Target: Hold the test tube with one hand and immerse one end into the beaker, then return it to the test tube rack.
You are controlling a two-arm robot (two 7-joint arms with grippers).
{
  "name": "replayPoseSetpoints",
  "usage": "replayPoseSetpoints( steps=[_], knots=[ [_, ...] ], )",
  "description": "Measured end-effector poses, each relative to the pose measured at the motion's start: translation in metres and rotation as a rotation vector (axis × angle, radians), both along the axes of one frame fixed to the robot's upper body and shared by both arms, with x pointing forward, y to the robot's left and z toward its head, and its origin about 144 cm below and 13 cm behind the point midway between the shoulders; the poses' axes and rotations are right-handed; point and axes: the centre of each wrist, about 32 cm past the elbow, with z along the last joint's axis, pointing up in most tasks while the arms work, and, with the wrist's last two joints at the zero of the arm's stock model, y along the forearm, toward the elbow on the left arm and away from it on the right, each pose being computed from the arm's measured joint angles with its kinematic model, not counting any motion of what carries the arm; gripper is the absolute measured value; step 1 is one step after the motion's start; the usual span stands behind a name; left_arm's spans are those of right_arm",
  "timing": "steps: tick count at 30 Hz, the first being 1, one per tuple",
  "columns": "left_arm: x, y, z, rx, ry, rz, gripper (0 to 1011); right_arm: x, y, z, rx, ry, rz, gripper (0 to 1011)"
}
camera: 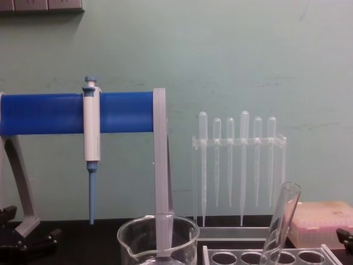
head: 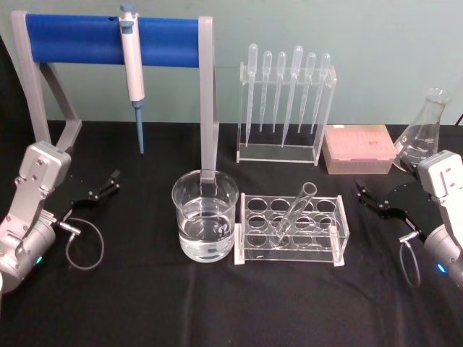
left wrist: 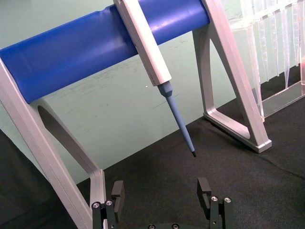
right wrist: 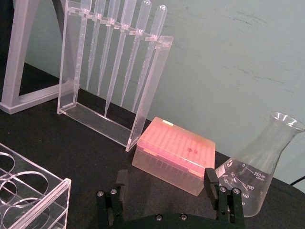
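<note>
- Leave the left gripper (head: 101,188) parked at the middle left of the head view, well apart from the glassware; jaws spread wide, nothing between them
- Keep away from the white-and-blue pipettor (head: 132,65) hanging on the blue stand (head: 72,40) at the upper left; not needed for this task
- Note the beaker (head: 181,213) at the centre, partly filled with clear liquid, just beside the left end of the test tube rack (head: 329,249)
- Find the test tube (head: 293,211) right of centre, standing tilted in a hole of the rack, open rim leaning toward the upper right, touched by no gripper; step in hand judged as the first reach, nothing of the task done yet
- Better to grasp the upper part, a little below the rim, with jaws matched to the tilt; then pull along the tube's own axis, not straight up, so as not to lever against the hole or drag the light rack
- Carry high enough to pass the beaker's rim, then lower only the rounded end into the liquid, gently
- Use probably the right gripper (head: 372,200), at the middle right and nearest to the tube; released too, jaws apart and empty, with the flask (head: 423,134) and the pink tip box (head: 359,148) behind it
</note>
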Motion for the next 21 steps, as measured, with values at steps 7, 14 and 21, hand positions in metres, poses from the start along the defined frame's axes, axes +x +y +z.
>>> replayPoseSetpoints(
  steps=[7, 14, 21],
  knots=[
    [0.0, 0.0, 0.0, 0.0, 0.0, 0.0, 1000, 0.0, 0.0, 0.0, 0.0, 0.0, 0.0, 1003],
    [0.0, 0.0, 0.0, 0.0, 0.0, 0.0, 1000, 0.0, 0.0, 0.0, 0.0, 0.0, 0.0, 1003],
    [0.0, 0.0, 0.0, 0.0, 0.0, 0.0, 1000, -0.0003, -0.0027, 0.0057, 0.02, -0.018, 0.018, 1002]
  ],
)
